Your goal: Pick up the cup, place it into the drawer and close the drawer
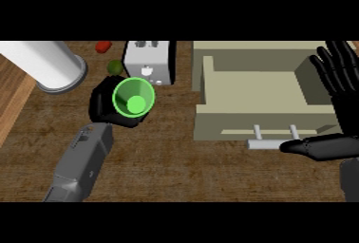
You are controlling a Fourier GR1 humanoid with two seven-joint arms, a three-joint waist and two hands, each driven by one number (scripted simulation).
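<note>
Left hand (104, 103): the black fingers are curled round the cup (134, 97), which partly hides them. Its grey forearm enters from the lower left edge and runs up to the cup.

Cup: green, mouth facing up, with the inside bottom visible. It sits in the left hand over the counter (175, 166), left of the drawer (259, 122) and just in front of the toaster (148, 61). It is outside the drawer. Whether its base touches the counter or is lifted cannot be told.

Drawer: beige, pulled open, with the cavity exposed. Nothing is seen inside. The handle (271, 144) is a pale bar on two posts at the near front wall.

Right hand (341, 142): at the right edge, with the fingers straight and spread. They point up along the drawer's right side and grasp nothing. The thumb reaches left, its tip just beside the right end of the handle. Contact cannot be told.

Other items: a white cylinder (45, 64) stands at the upper left. A red item (103, 46) and a green item (115, 66) lie just left of the toaster, behind the cup. The counter is dark wood, with a lighter strip at the far left.
</note>
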